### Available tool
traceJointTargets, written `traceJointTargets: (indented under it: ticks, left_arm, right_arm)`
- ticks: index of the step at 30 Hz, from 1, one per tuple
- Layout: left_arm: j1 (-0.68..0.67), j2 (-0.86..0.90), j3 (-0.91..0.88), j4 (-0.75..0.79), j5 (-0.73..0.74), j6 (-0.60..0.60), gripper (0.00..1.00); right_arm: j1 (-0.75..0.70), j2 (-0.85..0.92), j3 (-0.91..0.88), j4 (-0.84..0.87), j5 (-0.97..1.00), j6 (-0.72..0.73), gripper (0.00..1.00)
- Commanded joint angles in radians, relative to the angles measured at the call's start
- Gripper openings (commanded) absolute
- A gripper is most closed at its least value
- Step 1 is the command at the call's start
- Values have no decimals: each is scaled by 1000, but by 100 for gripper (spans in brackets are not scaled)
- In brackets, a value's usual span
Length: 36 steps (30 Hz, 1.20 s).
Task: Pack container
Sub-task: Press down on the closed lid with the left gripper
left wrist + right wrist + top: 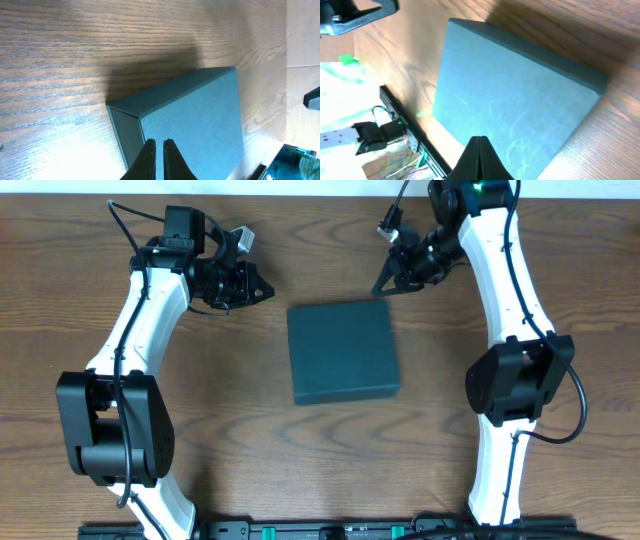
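The container (342, 351), a dark teal-green rectangular box, lies flat with its lid down in the middle of the wooden table. My left gripper (266, 291) hangs to the box's upper left, shut and holding nothing, apart from the box. My right gripper (381, 288) hovers just past the box's far right corner, shut and empty. In the left wrist view the container (200, 125) fills the lower right, beyond my closed fingertips (159, 143). In the right wrist view the container (515, 95) lies under my shut gripper (479, 138).
A black rail (330, 529) runs along the table's front edge. The left arm (130, 350) and right arm (510, 330) stand on either side of the box. Bare wood (240, 430) surrounds the box.
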Motion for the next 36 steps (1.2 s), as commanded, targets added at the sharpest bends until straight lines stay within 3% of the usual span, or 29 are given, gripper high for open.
traceJointTargets:
  ticks: [1, 4, 10, 16, 25, 36]
  left_arm:
    - [1, -16, 11, -6, -14, 19, 5]
    - [0, -16, 11, -8, -28, 10, 5]
    - [-18, -54, 12, -122, -247, -31, 5]
    - [-127, -103, 12, -181, -422, -64, 6]
    - [-333, -108, 12, -177, -530, -130, 6]
    - [-435, -74, 11, -176, -556, -196, 6]
  right_arm:
    - [-24, -3, 19, 18, 18, -14, 1]
    - [-53, -3, 19, 61, 56, 41, 1]
    - [-106, -8, 20, 58, 153, 80, 1]
    - [-101, -12, 20, 59, 354, 134, 1]
    - [-64, -12, 20, 62, 474, 157, 1]
    - [-53, -12, 20, 69, 481, 149, 1]
